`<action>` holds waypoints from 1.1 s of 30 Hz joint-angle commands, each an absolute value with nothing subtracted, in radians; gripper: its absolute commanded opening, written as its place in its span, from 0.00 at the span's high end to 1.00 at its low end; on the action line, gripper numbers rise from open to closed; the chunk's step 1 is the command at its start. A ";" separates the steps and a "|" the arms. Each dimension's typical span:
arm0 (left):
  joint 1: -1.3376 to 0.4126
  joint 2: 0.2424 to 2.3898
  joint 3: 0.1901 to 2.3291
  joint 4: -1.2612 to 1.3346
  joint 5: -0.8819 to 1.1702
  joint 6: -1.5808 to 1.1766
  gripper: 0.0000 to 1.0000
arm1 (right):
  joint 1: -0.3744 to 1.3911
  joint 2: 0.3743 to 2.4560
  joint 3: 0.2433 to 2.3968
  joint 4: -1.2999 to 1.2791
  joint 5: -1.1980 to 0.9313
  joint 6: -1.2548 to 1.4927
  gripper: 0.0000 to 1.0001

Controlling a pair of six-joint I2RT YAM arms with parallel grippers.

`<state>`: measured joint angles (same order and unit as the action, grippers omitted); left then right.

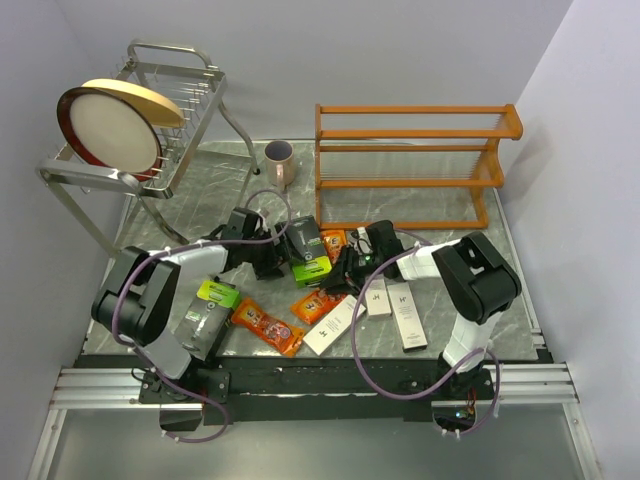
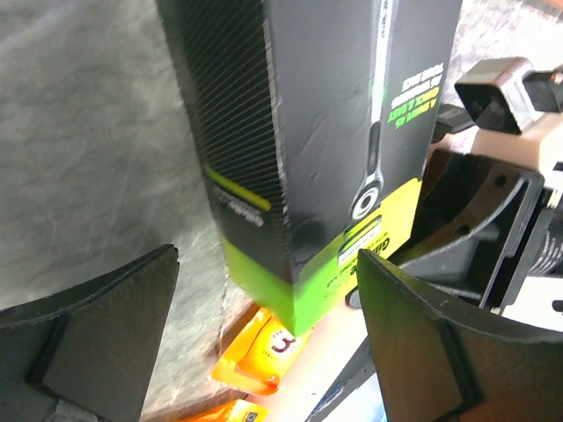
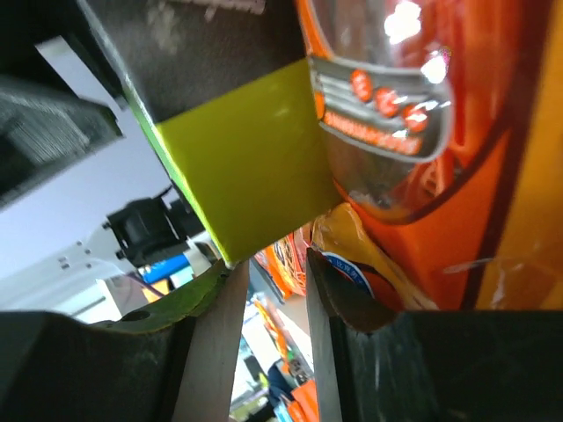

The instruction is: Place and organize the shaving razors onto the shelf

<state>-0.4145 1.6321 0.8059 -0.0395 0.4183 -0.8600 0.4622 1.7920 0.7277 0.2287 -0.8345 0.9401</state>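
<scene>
Black-and-green razor pack (image 1: pixel 308 252) is seen on the worktop (image 1: pixel 200 190), right beside the wooden shelf (image 1: pixel 410 135). Left hand (image 2: pixel 266 272) is spread wide either side of it, not touching, likely lined up for pickup. Right hand (image 3: pixel 273 268) is crowded against pack and orange packet (image 3: pixel 422 176); its grip cannot be told.

Top of the black-and-green pack (image 2: pixel 325 132) beyond the left wrist view's edge; orange packet (image 3: pixel 413 158) blurred, cropped.
</scene>
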 commanded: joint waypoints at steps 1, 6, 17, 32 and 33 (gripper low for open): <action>-0.405 1.575 0.776 0.020 0.403 -0.868 0.12 | 0.451 1.816 0.752 0.304 -0.792 1.014 0.60; -0.388 1.554 0.759 0.017 0.400 -0.864 0.12 | 0.443 1.819 0.750 0.285 -0.749 1.042 0.62; -0.380 1.542 0.716 0.110 0.446 -0.939 0.07 | 0.443 1.879 0.785 0.362 -0.712 1.155 0.77; -0.370 1.612 0.627 0.302 0.459 -1.221 0.00 | 0.423 1.801 0.818 0.365 -0.756 1.169 1.00; -0.371 1.621 0.635 0.298 0.456 -1.236 0.01 | 0.423 1.799 0.816 0.376 -0.765 1.176 1.00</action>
<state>-0.3737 1.5856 0.6102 0.2455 0.4492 -1.1454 0.4339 1.8511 0.7811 0.3489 -0.7528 1.1637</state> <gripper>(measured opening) 0.994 0.009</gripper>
